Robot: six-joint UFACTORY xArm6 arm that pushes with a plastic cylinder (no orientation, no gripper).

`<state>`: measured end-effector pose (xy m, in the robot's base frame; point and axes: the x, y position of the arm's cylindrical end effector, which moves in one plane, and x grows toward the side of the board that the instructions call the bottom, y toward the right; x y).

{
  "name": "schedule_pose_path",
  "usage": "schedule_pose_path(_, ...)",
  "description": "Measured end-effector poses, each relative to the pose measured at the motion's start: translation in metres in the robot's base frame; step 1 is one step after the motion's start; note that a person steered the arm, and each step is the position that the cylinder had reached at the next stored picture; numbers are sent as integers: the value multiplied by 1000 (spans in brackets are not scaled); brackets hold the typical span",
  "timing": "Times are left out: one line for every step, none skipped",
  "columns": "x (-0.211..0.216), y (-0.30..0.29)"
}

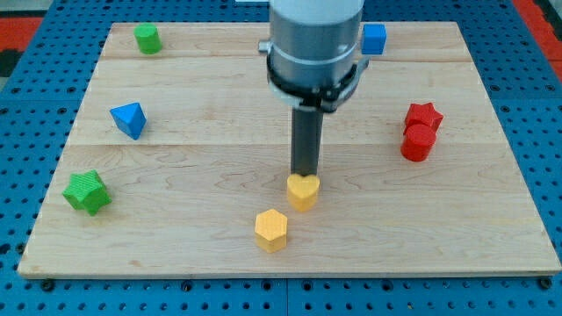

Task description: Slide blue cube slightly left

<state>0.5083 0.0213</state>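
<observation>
In the camera view, my tip (305, 175) rests at the top edge of a yellow heart-shaped block (303, 192) near the middle of the wooden board (492, 219); the rod has no jaws. A yellow hexagonal block (271, 230) lies just below and left of it. The blue cube (374, 39) sits at the view's top, partly behind the arm, well apart from my tip. At the right, a red star block (423, 115) touches a red cylinder (416, 144). On the left lie a green block (147, 38), a blue pyramid-like block (129, 119) and a green star block (87, 191).
</observation>
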Motion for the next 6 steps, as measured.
schedule_pose_path(-6, 7)
schedule_pose_path(27, 7)
schedule_pose_path(29, 3)
schedule_pose_path(5, 36)
schedule_pose_path(-45, 59)
schedule_pose_path(-94, 45)
